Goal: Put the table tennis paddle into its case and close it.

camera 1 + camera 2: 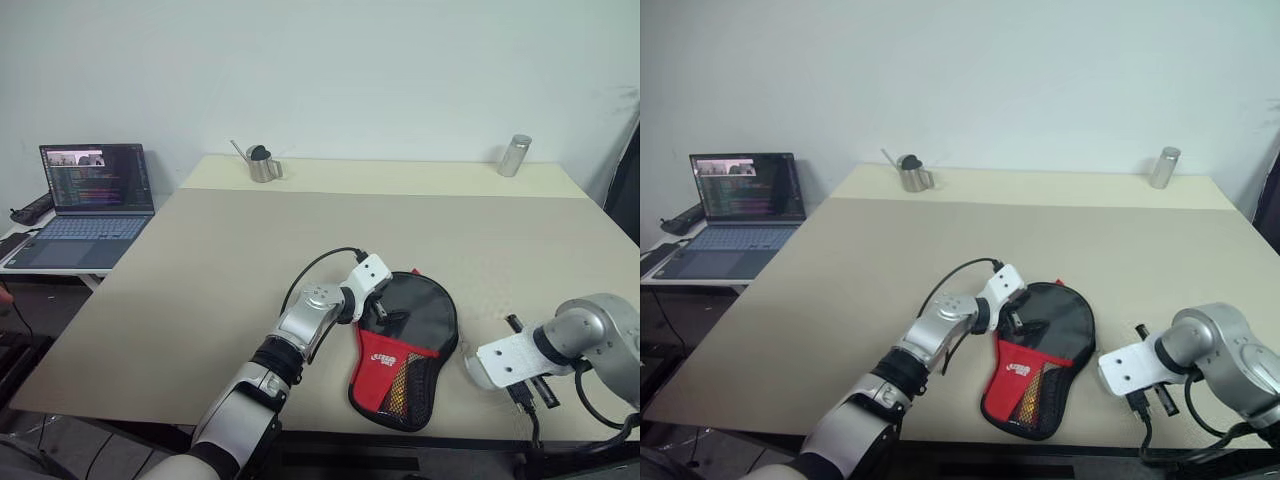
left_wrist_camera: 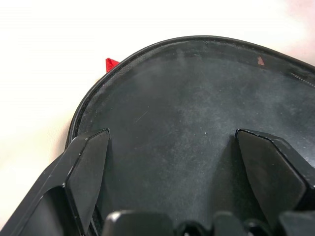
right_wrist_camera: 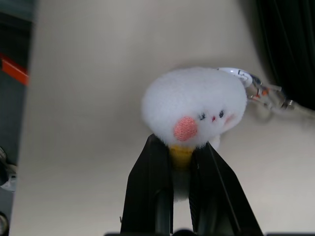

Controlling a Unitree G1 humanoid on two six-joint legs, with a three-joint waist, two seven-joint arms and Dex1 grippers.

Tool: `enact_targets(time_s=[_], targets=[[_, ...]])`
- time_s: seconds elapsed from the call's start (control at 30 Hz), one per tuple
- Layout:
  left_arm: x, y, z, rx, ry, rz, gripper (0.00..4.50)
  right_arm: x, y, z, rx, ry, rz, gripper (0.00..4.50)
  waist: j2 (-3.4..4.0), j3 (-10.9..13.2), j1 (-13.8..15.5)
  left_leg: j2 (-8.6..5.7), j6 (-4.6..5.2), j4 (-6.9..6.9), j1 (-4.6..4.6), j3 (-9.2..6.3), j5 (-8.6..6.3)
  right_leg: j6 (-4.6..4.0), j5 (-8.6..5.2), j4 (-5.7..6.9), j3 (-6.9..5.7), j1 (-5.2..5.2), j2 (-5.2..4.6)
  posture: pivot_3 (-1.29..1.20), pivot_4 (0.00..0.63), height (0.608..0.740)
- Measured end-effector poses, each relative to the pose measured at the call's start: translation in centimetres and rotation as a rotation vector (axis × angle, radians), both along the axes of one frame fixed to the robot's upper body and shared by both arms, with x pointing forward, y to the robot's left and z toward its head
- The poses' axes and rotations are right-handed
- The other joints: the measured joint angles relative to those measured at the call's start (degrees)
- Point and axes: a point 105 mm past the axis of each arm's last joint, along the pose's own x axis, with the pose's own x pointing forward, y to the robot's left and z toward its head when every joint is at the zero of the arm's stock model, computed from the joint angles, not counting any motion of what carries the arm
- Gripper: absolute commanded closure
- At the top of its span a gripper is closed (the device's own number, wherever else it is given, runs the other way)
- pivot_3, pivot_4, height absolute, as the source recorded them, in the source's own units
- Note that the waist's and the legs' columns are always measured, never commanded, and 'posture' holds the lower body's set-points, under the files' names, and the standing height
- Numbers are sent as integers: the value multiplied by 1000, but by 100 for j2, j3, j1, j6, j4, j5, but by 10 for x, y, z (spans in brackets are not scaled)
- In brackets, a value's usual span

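Case [image 1: 405, 345]: smooth black vinyl, red panel, mesh; plush toy [image 3: 194, 105]: fluffy white.

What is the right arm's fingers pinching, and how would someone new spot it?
Start at the beige table, then go to the black and red case at its near edge. Just right of it, the right gripper is shut on a plush charm: a white fluffy ball with a pink cheek and metal clasp, the only soft toy.

A beige table [image 1: 250, 270] meets a white wall [image 1: 350, 70], laptop [image 1: 92, 195] alongside

Left end effector [image 1: 1025, 322] seemingly over case [image 1: 1040, 360]
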Motion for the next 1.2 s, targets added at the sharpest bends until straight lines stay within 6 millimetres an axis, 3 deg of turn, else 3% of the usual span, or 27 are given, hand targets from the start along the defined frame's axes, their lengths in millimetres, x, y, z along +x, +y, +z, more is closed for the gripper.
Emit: enact_targets(time_s=[0.77,0.93,1.03,1.2], targets=[[-7,-2,-3,49,15,-66,0,-57,28,-16,53,147,318,4475,-52,-55,27,-1,-20,0,0,-71,-38,-7,-55,-5,-66,26,-1,0,150,740],[-9,-5,-3,53,12,-75,0,-80,36,-20,82,217,382,4476,-49,-58,38,-4,-26,1,-9,-106,-44,-15,-70,-6,-105,32,-8,0,150,740],[-9,-8,-3,50,9,-69,0,-115,48,-32,157,378,449,4487,-45,-55,50,-13,-26,12,-15,-109,-44,-14,-71,-4,-107,36,-14,0,150,740],[-9,-14,-8,56,15,-49,0,-121,51,-25,163,386,486,4490,-39,-56,47,-19,-16,20,35,-122,-46,21,-86,-9,-122,110,-21,0,150,740]])
